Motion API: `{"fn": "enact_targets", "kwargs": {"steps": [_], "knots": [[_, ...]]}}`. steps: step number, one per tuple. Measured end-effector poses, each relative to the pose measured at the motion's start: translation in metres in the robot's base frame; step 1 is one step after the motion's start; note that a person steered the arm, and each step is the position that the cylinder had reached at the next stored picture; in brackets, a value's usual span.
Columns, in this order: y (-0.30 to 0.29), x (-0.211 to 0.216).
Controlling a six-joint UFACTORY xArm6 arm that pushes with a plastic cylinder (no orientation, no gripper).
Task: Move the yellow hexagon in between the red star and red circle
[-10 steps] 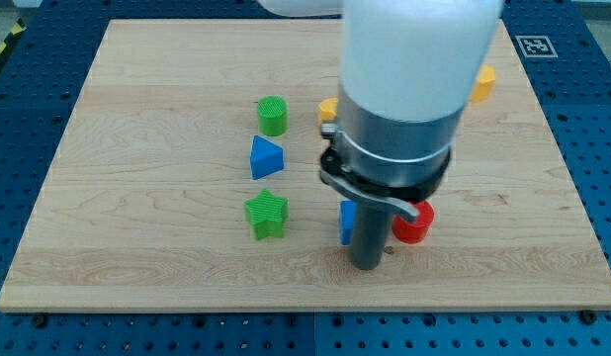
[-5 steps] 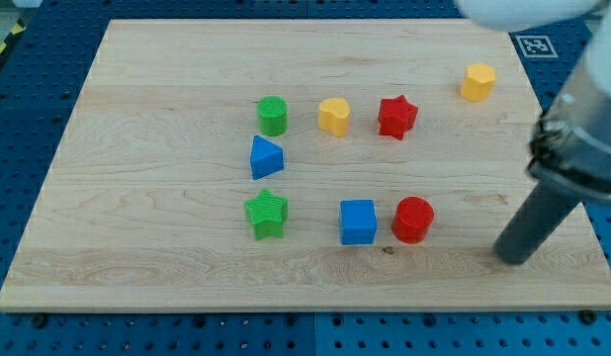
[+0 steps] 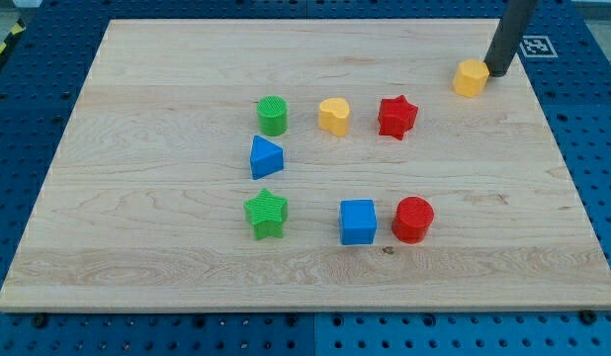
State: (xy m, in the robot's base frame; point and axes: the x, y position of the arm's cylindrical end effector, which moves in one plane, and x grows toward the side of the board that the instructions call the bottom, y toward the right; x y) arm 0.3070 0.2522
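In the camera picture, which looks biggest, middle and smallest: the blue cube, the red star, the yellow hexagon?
1. blue cube, though it sits nearer the view's bottom, so maybe just closer.
2. red star.
3. yellow hexagon, close to the star in size; my tip touches it.

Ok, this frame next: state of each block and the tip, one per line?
yellow hexagon: near the view's top right, tip beside it
my tip: just right of the yellow hexagon, touching or nearly
red star: flat, untouched
red circle: flat, below the red star
yellow heart: untouched
blue cube: beside the red circle
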Motion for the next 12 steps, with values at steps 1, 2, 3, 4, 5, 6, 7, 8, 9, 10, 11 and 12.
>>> {"fn": "enact_targets", "kwargs": {"steps": [1, 2, 3, 4, 5, 6, 7, 8, 9, 10, 11, 12], "knots": [[0.0, -0.003], [-0.003, -0.024], [-0.02, -0.025], [-0.044, -0.021], [-0.045, -0.003], [-0.038, 0.022], [-0.018, 0.041], [0.01, 0.041], [0.008, 0.045], [-0.005, 0.048], [-0.005, 0.08], [-0.007, 0.098]]}}
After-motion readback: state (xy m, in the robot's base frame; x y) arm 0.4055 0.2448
